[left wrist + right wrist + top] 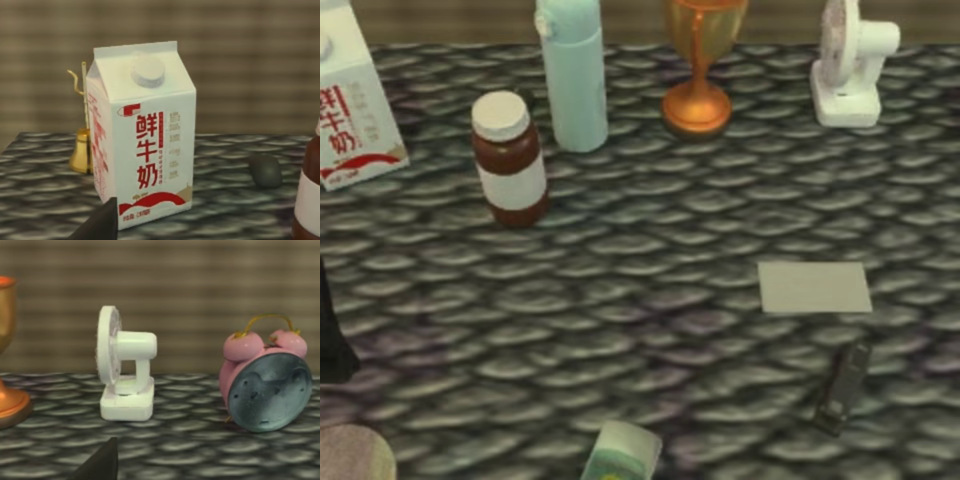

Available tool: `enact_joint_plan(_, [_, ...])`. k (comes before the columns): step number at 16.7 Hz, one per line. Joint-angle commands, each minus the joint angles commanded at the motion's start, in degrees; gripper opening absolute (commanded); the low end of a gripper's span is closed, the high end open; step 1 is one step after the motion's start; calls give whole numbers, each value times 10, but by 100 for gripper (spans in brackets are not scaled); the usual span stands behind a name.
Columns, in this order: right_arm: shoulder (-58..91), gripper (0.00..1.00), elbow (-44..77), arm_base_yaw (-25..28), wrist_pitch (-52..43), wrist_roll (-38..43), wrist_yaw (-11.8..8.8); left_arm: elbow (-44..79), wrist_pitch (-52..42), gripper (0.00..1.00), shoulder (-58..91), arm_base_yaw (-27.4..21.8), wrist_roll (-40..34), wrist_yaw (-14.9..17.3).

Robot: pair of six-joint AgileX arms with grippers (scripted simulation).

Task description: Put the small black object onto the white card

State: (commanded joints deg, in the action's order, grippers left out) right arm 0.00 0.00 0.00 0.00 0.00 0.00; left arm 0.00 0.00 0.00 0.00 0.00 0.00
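Observation:
The small black object (843, 388), a narrow bar with grey metal details, lies on the table near the front right. It sits just below the white card (815, 287), apart from it. The card lies flat on the right side of the table. Neither shows in the wrist views. My left arm (330, 340) is a dark shape at the table's left edge; one dark finger (102, 224) shows in its wrist view, with nothing against its inner side. My right arm is outside the top view; one finger (102, 462) shows the same way, far from both objects.
Along the back stand a milk carton (350, 100), a brown jar (508, 158), a pale blue bottle (573, 72), an orange goblet (698, 60) and a white fan (850, 65). A green-white item (622, 452) lies at the front edge. A pink alarm clock (265, 385) stands beside the fan.

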Motion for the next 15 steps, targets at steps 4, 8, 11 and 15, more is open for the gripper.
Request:
enact_joint_plan(4, [19, 100, 18, 8, -16, 16, -1, 0, 0, 100, 0, 0, 0, 0])
enact_joint_plan(8, [129, 100, 115, 49, -101, 98, -1, 0, 0, 100, 0, 0, 0, 0])
enact_joint_plan(11, [275, 100, 218, 93, -197, 186, 0, 0, 0, 100, 0, 0, 0, 0])
enact_joint_plan(15, [515, 100, 368, 158, -343, 317, 1, 0, 0, 100, 0, 0, 0, 0])
